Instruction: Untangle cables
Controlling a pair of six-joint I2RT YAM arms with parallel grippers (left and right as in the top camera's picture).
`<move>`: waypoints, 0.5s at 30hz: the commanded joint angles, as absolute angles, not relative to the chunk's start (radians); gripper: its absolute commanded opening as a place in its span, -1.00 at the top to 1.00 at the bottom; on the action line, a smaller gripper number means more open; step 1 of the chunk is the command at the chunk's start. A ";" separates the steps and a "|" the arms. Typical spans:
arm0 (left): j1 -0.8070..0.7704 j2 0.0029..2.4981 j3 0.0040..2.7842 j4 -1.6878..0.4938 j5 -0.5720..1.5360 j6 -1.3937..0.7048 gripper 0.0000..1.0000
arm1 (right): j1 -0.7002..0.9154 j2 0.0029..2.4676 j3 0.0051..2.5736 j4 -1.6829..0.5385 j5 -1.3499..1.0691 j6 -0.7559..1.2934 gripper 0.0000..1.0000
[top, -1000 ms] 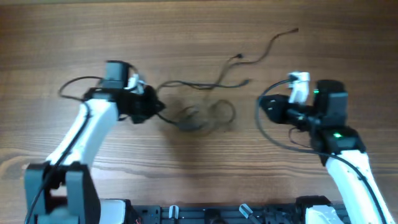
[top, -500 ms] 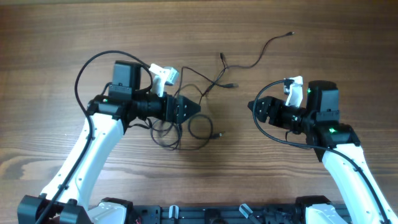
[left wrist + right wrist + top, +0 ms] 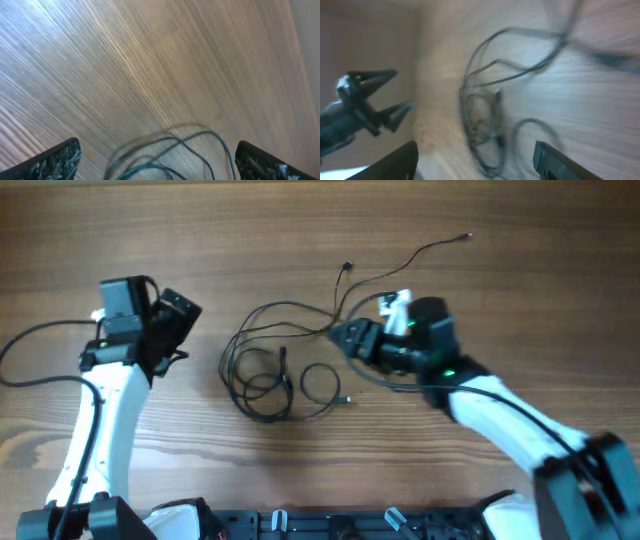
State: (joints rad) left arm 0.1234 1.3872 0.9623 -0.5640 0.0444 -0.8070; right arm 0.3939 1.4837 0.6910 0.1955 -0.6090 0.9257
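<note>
The cables (image 3: 270, 370) lie on the counter (image 3: 520, 290) between our two arms. They form a cluster of overlapping loops in the middle, with two loose strands trailing off toward the far edge on the right arm's side, so the whole tangle stretches on a diagonal. Our right claw (image 3: 347, 335) is much the nearer one. It points at the spot where the strands cross at the right edge of the big loop and sits just beside it, though we cannot tell whether it touches. Its wrist view shows the fingers (image 3: 395, 160) spread wide with nothing between them and the loops lying ahead. Our left claw (image 3: 175, 315) stands well apart on the other side of the loops, spread to its widest and empty. We judge that the next pinch belongs to the right arm, further left, at the loops' upper strands.
</note>
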 commanded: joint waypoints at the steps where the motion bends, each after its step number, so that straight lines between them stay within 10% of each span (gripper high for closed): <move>1: 0.180 1.375 0.965 -0.606 0.089 -0.820 -1.00 | 0.559 1.715 0.694 0.466 -0.398 1.349 -0.40; 13: 0.180 1.375 0.965 -0.617 0.089 -0.820 -1.00 | 0.696 2.135 0.971 0.743 -0.195 1.450 -0.28; 15: 0.180 1.375 0.965 -0.618 0.089 -0.820 -1.00 | 0.707 2.154 1.093 0.529 -0.155 1.439 0.32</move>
State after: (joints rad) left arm 0.1722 1.3853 0.9619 -0.6212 0.0807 -0.8104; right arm 0.6922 2.1235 0.9939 0.6727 -0.2131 1.4395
